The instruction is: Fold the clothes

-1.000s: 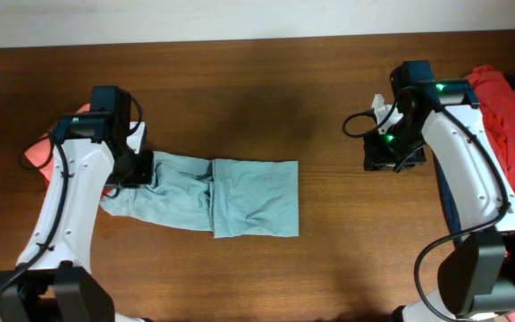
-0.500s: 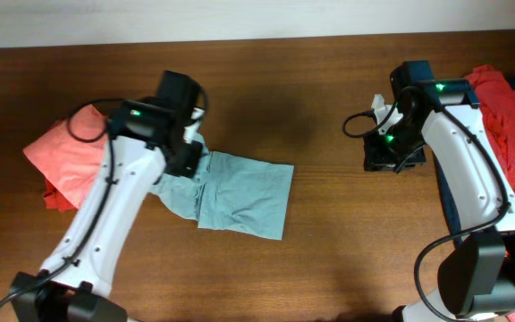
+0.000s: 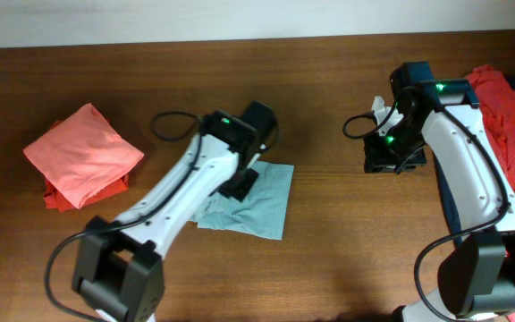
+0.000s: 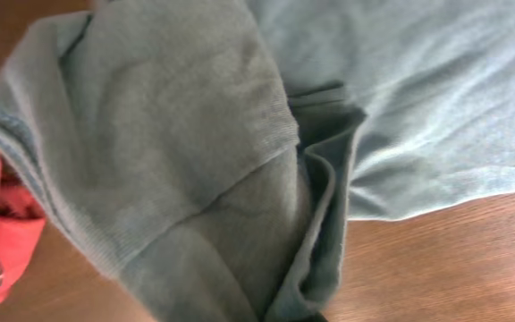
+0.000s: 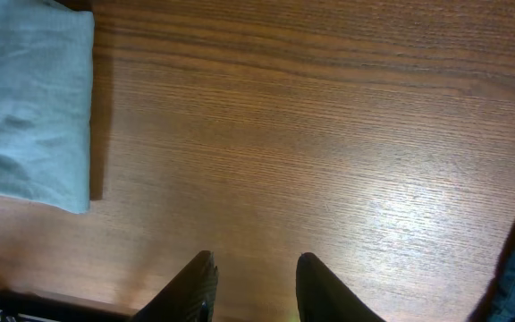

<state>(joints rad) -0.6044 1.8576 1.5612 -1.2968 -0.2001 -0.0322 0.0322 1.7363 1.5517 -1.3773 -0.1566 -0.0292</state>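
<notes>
2 arms are set over the table (image 3: 347,259), and only 1 of them is engaged with cloth. The left gripper (image 3: 240,183) is reached far across to the middle of the table, above the pale grey-blue shirt (image 3: 268,201), which lies there as a compact, partly doubled shape. In the left wrist view the shirt's fabric is seen gathered and lifted right up to the lens, with a lower layer spread flat beneath it; the fingertips are hidden by the cloth, so a closed grip on the shirt is judged from the way it hangs, not seen directly. The right gripper (image 5: 256,288) is held above bare wood just right of the shirt, its fingers parted by a moderate gap and holding nothing. 2 folded garments, a coral-pink one on a red one (image 3: 83,156), are stacked at the far left, and a heap of coral-red and navy clothes (image 3: 508,107) is left unfolded at the right edge. The step in hand is judged to be a cross fold of the grey-blue shirt, with the left side carried over the right. Next, the lifted layer would need to be lowered with its edge matched to the edge below, then released and smoothed.
</notes>
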